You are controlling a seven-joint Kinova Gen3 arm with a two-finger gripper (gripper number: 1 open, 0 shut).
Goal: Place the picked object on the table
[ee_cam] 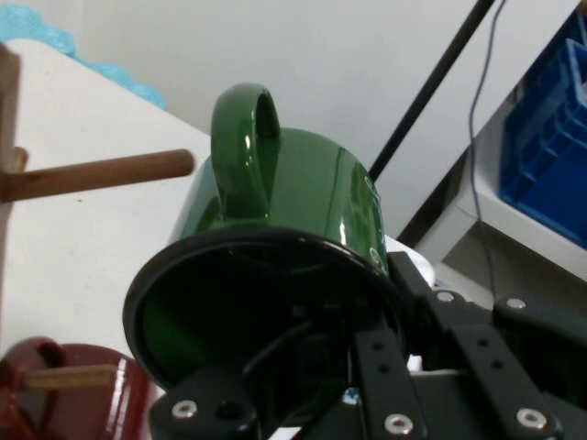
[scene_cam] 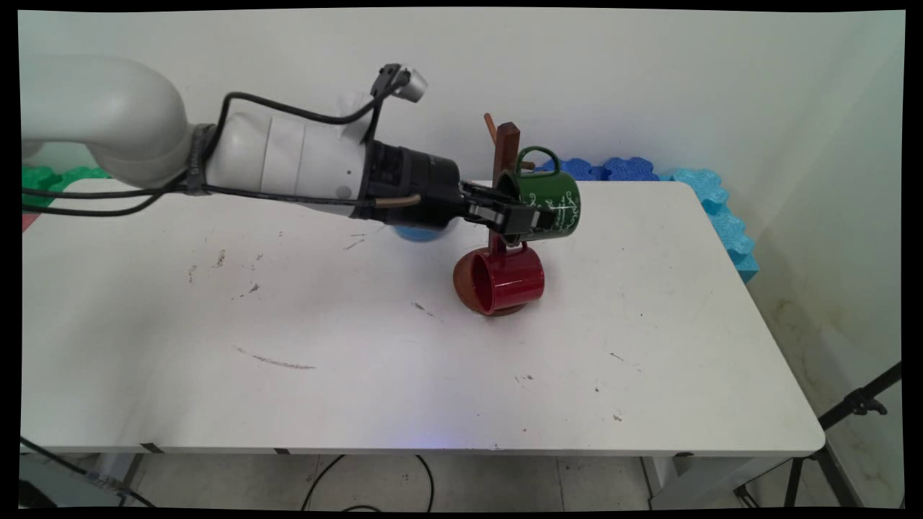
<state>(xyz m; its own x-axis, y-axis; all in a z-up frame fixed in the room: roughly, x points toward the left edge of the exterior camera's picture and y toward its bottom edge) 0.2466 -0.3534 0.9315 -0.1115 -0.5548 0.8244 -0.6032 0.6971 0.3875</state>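
Here, in the main view, the gripper (scene_cam: 520, 218) reaches in from the left and holds a green mug (scene_cam: 546, 200) on its side in the air, mouth toward the arm, handle up, just right of the wooden mug stand (scene_cam: 504, 160); a red mug (scene_cam: 499, 280) hangs below. From the hand view, the fingers are clamped on the green mug's (ee_cam: 284, 220) rim, one inside, and a bare wooden peg (ee_cam: 101, 174) lies just left of the handle.

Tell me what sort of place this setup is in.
Most likely a robotics lab or test room. A white robot arm's black two-finger gripper holds a glossy green mug over a scuffed white table, beside a wooden mug tree carrying a red mug. A black tripod leg stands at the right.
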